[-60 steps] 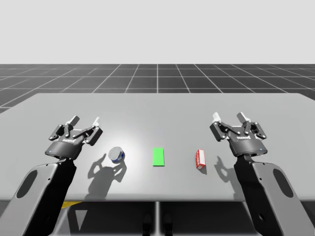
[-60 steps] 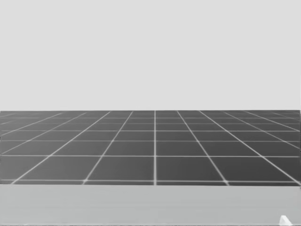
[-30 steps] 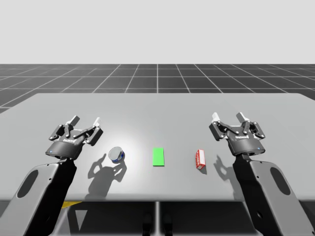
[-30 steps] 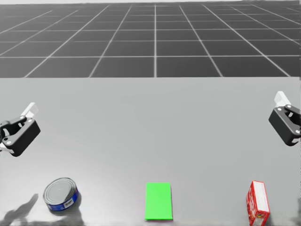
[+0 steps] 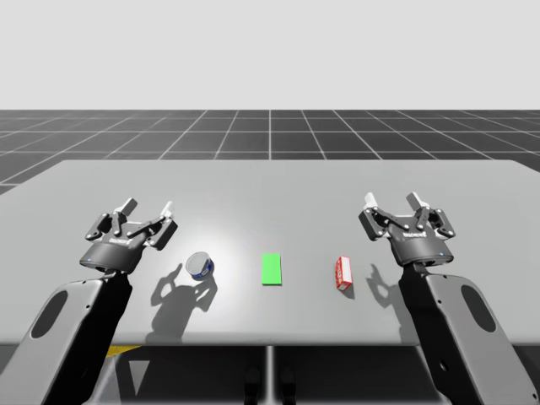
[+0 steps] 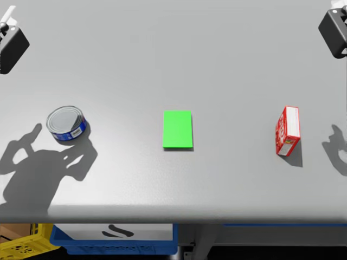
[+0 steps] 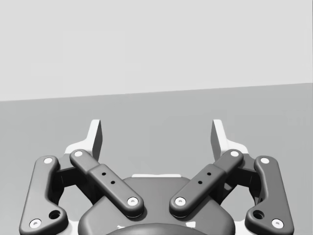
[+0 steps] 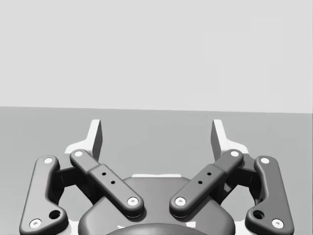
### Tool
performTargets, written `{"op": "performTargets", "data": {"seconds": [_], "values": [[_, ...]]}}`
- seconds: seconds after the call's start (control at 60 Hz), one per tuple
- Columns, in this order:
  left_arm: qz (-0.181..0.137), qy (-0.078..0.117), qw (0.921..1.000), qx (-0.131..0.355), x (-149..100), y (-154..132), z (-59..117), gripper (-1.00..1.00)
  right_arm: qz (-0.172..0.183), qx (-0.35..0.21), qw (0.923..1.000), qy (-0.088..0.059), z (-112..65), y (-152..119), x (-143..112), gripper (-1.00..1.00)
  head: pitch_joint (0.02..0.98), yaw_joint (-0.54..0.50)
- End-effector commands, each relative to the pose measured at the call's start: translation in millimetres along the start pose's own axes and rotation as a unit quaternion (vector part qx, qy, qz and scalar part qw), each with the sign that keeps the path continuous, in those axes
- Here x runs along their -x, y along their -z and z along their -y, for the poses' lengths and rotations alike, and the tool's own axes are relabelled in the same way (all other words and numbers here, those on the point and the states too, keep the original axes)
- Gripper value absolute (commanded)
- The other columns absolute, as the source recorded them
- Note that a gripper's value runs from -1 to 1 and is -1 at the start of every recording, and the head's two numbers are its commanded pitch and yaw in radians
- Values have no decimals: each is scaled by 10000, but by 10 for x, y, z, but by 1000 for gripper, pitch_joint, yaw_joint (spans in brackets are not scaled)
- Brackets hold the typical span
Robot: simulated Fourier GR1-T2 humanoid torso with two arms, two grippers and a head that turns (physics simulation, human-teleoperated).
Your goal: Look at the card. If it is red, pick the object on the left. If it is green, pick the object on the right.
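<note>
The robot's left fingers (image 7: 96, 137) stand wide apart with nothing between them, and its right fingers (image 8: 217, 137) are spread just as wide and just as empty. Both are raised over the grey desk (image 6: 179, 54), one near the left edge and one near the right edge.

The arms have barely stirred in the last second. What has changed is the robot's gaze. Its head has turned downward, from the far floor grid to the near half of the desk, and the shift in its view is that turn, not any move of the things. The card (image 6: 177, 129) now lies square in its sight, midway along the near edge, and it is plainly green. By the rule set, the pick should be the thing on the right.

That is the red rectangular box (image 6: 287, 130), which rests toward the near right corner. It is well apart from the card and not yet touched, with the right fingers hanging beyond it nearer the right edge. The silver-and-blue round can (image 6: 65, 123) sits toward the near left corner and should be left alone.

The count on the desk is one card, one can, one box and two sets of open fingers. A blue bin (image 6: 81, 246) and a yellow crate (image 6: 19, 246) show below the near edge.
</note>
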Motion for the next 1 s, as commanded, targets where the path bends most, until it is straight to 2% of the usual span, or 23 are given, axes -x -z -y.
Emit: {"op": "performTargets", "data": {"seconds": [0.017,0.233,0.633,0.783,1.0], "values": [[3,19,10000,13,2,6,3,-1000,7,13,10000,-27,4,5,3,-1000,934,-1],[7,20,10000,6,2,5,2,-1000,21,18,10000,-50,7,5,10,-1000,920,-19],[7,20,10000,12,1,5,6,-1000,45,48,10000,-50,14,14,12,-1000,926,-219],[4,42,10000,35,15,15,13,-1000,44,79,10000,39,18,18,11,-1000,929,-303],[13,32,10000,29,17,11,15,-1000,67,90,9999,88,-17,14,10,-1000,923,-343]]}}
